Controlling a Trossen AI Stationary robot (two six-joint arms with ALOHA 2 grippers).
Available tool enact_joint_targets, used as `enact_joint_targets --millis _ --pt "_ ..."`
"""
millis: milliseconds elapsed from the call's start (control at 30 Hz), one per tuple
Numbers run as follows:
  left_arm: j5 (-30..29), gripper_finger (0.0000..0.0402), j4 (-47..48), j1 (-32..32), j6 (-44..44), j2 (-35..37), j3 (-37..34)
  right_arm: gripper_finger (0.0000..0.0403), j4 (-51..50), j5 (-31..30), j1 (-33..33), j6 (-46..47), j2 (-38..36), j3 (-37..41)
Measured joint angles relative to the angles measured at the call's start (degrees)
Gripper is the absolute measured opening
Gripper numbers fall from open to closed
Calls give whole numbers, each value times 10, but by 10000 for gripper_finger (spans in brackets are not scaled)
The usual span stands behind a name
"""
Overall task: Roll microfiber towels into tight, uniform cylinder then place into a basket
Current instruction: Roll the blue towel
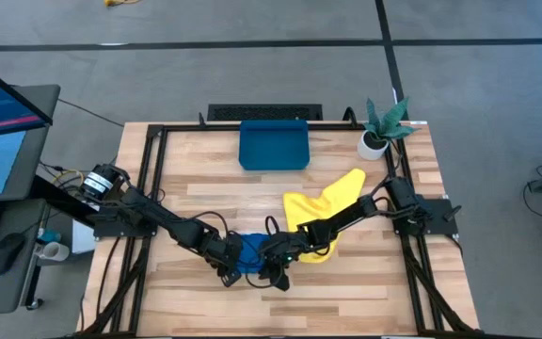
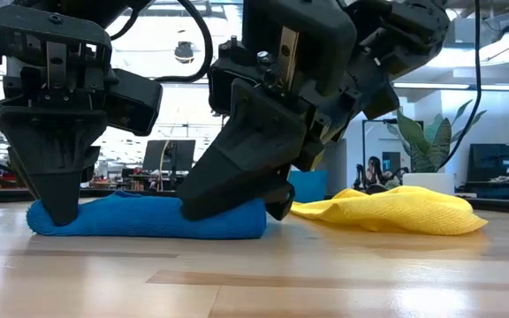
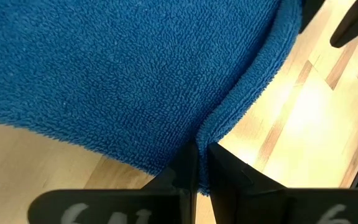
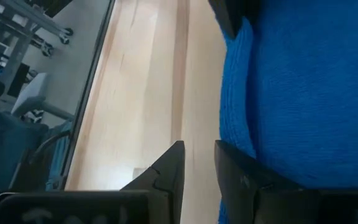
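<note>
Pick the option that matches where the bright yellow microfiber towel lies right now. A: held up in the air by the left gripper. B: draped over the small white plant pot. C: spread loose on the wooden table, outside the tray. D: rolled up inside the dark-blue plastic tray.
C: the bright yellow microfiber towel lies crumpled and unrolled on the wooden table, apart from the dark-blue plastic tray and under the right arm.

blue towel (image 1: 250,250): largely covered by both grippers in high view | basket (image 2: 308,186): mostly hidden behind right arm in low view | right gripper (image 4: 197,163): grip on towel not discernible
</note>
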State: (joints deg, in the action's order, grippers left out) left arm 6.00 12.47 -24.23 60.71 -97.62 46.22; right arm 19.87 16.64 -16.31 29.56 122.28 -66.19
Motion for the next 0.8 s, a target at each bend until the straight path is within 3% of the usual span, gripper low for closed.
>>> enact_joint_targets --millis 300,633,800 --pt "2 15 0 0 0 0 0 111 -64 -24 21 4 -16 -1" --pt "1 15 0 -2 -1 0 0 110 -65 -31 21 6 -5 -3" --pt "-7 26 -4 -8 -42 0 0 110 -66 -31 21 9 -4 -2"
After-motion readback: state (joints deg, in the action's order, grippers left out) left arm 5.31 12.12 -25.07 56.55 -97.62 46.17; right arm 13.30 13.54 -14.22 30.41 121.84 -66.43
